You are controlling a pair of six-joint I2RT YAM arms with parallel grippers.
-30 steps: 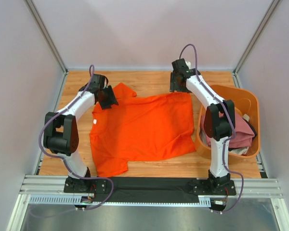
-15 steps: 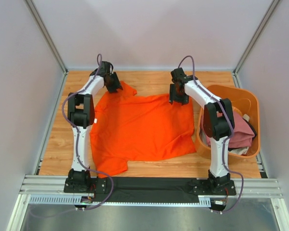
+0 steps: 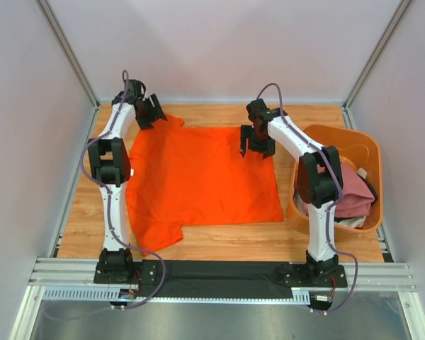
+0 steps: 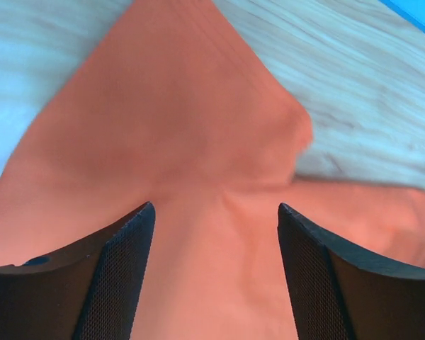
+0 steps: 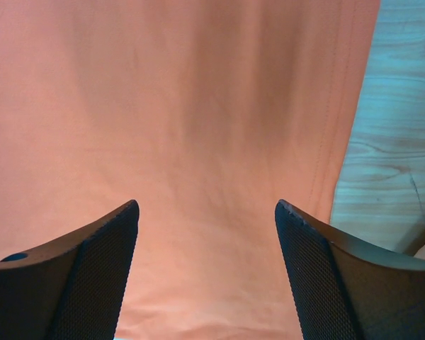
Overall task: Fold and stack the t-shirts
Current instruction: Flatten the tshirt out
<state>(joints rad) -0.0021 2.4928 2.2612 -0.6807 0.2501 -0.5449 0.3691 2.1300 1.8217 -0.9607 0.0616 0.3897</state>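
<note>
One orange t-shirt (image 3: 198,177) lies spread flat on the worktop (image 3: 219,117), with no fold made. The pink t-shirt (image 3: 354,200) sits in the tub (image 3: 374,145), so nothing is stacked. My left tool (image 3: 151,111) hangs over a sleeve and my right tool (image 3: 256,147) over the hem, both gaping and empty. The wrist and overhead views show that gap, and only the overhead view shows the tub.

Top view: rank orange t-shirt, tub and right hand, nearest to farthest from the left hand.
1. orange t-shirt, under the left hand.
2. right hand, over the shirt's far right corner.
3. orange tub, farthest right.
</note>
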